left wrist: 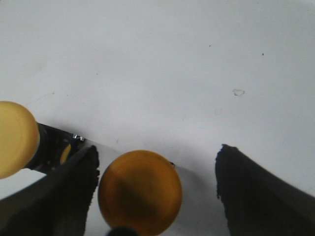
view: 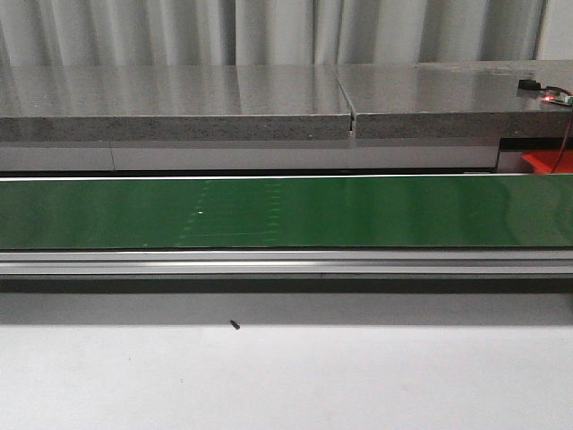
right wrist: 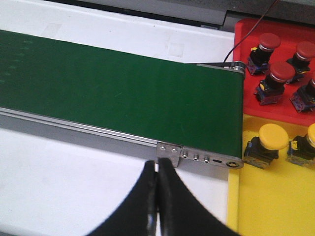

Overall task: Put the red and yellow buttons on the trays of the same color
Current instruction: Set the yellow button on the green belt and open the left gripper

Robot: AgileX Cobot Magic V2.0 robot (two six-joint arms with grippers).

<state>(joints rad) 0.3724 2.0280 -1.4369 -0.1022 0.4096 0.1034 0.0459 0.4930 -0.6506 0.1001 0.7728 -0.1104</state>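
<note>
Two trays sit just past the end of the green conveyor belt point(right wrist: 118, 93), seen from the right wrist camera: a red tray point(right wrist: 290, 115) and, beside it, a yellow tray point(right wrist: 266, 196). On the red tray stand four red buttons, among them one point(right wrist: 269, 42) near the belt's end roller. On the yellow tray a yellow button point(right wrist: 273, 136) stands just off the belt's end, with a second yellow button point(right wrist: 311, 135) beside it at the picture's edge.

The right end effector point(right wrist: 157, 196) is clenched, its two dark fingers pressed together over the white table point(right wrist: 64, 187) just beside the belt's metal side rail.

The left end effector point(left wrist: 157, 191) is released, its fingers spread wide over the white table. An orange-yellow button point(left wrist: 140, 191) sits between the fingers, close to one of them point(left wrist: 74, 187); whether they touch cannot be told. A paler yellow button point(left wrist: 15, 137) lies outside that same finger.

In the front view the belt is bare, and a small dark speck point(view: 235, 325) lies on the table in front of it.
</note>
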